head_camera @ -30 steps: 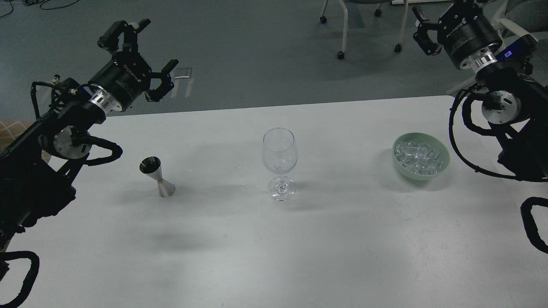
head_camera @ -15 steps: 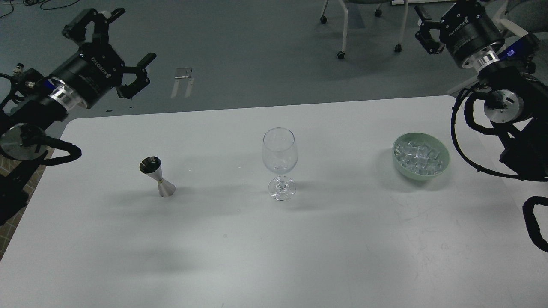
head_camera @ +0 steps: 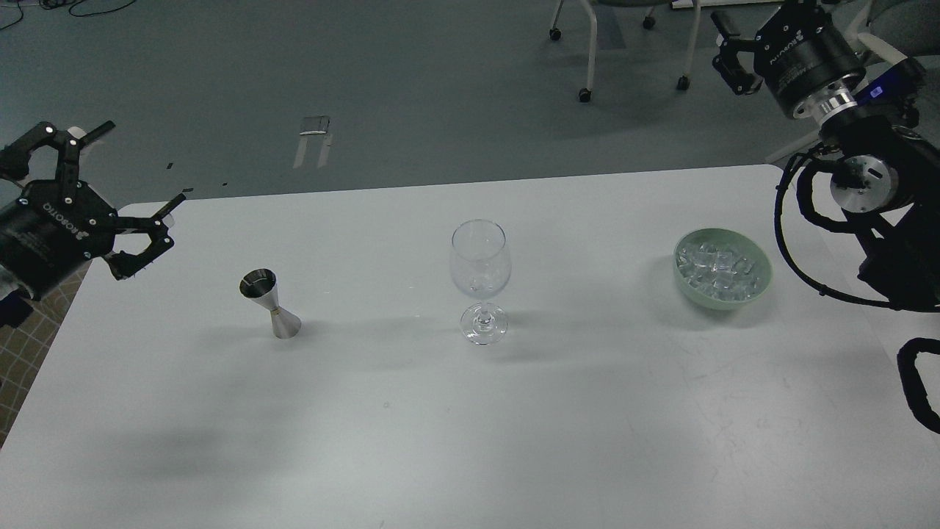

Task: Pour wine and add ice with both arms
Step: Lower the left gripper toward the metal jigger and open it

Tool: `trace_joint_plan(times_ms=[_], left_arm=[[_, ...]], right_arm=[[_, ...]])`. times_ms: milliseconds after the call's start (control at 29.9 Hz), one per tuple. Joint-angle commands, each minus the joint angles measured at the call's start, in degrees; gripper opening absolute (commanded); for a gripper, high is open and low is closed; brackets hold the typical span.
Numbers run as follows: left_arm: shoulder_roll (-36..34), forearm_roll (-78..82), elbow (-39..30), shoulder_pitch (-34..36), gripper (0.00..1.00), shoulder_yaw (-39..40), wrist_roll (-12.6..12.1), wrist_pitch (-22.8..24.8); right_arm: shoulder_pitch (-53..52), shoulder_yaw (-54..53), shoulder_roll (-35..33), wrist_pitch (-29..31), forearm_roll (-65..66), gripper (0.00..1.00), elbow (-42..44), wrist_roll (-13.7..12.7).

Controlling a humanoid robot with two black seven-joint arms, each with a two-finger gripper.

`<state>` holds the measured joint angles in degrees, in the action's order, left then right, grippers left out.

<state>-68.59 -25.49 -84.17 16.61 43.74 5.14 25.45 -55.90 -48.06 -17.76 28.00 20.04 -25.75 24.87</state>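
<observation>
A silver jigger [head_camera: 269,303] stands on the white table [head_camera: 470,441], left of centre. I cannot make out any wine in it. A clear wine glass [head_camera: 479,279] stands upright at the middle and looks empty. A pale green bowl [head_camera: 760,288] at the right holds several clear ice cubes [head_camera: 718,268]. My left gripper [head_camera: 147,163] is open and empty, in the air over the table's left edge, up-left of the jigger. My right gripper [head_camera: 756,11] is high at the top right, beyond the bowl. One splayed finger [head_camera: 728,51] shows and the other is cut off by the frame.
The table's far edge runs across the view with grey floor behind it. Chair legs on castors [head_camera: 587,51] stand on the floor at the back. A small flat object [head_camera: 314,125] lies on the floor. My right arm's cables [head_camera: 789,242] loop beside the bowl.
My left arm has swung left, from above the far left corner to the table's left edge, still open. The right arm has barely moved. Jigger, glass and bowl have not moved.
</observation>
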Motion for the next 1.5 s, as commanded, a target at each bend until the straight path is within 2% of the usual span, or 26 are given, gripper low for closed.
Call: trace_joint_plan(times_ms=[0,100,234,334,534,635,701,768,935,1136,1470], left_arm=[[-0.23,-1.14,-0.73,-4.65,0.97,-0.15,3.72,0.65],[-0.06,-1.93,-1.08,-8.95,0.97,-0.23,6.28,2.55],[0.39,-1.93,-1.17,-11.69,0.97,-0.23,6.55,2.55],[3.28,-2.11,-1.09,-14.33,0.98,-0.23,6.46,2.55],[8.19,-2.28,-0.47,-18.11,0.99,-0.32,4.18,2.55],[11.72,-2.55,0.58,-17.93,0.99,-0.06,4.00,2.24],[13.65,-2.72,1.02,-17.49,0.99,0.03,3.12,0.05],[16.11,-2.81,2.16,-17.23,0.99,0.12,1.19,-1.89],[21.29,-2.72,4.80,-16.53,0.99,1.78,-0.92,-5.49],[25.69,-2.72,10.24,-13.99,0.99,3.98,-3.73,-6.64],[31.05,-2.72,18.16,-9.15,0.99,3.90,-5.14,-6.64]], right_arm=[[0.09,0.08,0.00,0.00,0.08,1.00,0.00,0.00],[0.09,0.16,-0.08,0.00,0.08,1.00,0.00,0.00],[0.09,0.16,-0.08,0.00,0.08,1.00,0.00,0.00],[0.26,0.16,-0.17,0.00,0.08,1.00,0.00,0.00],[0.18,0.16,-0.08,0.00,0.17,1.00,0.09,-0.08],[0.17,0.25,-0.08,0.00,0.17,1.00,0.09,-0.17],[0.26,0.34,-0.08,0.00,0.17,1.00,0.09,-0.26],[0.35,0.43,-0.08,0.00,0.17,1.00,0.09,-0.26],[0.44,0.43,-0.08,0.00,0.17,1.00,0.61,-0.35],[0.44,0.60,-0.08,0.00,0.26,1.00,0.79,-0.35],[0.18,2.27,0.09,0.00,0.52,1.00,1.49,-0.43]])
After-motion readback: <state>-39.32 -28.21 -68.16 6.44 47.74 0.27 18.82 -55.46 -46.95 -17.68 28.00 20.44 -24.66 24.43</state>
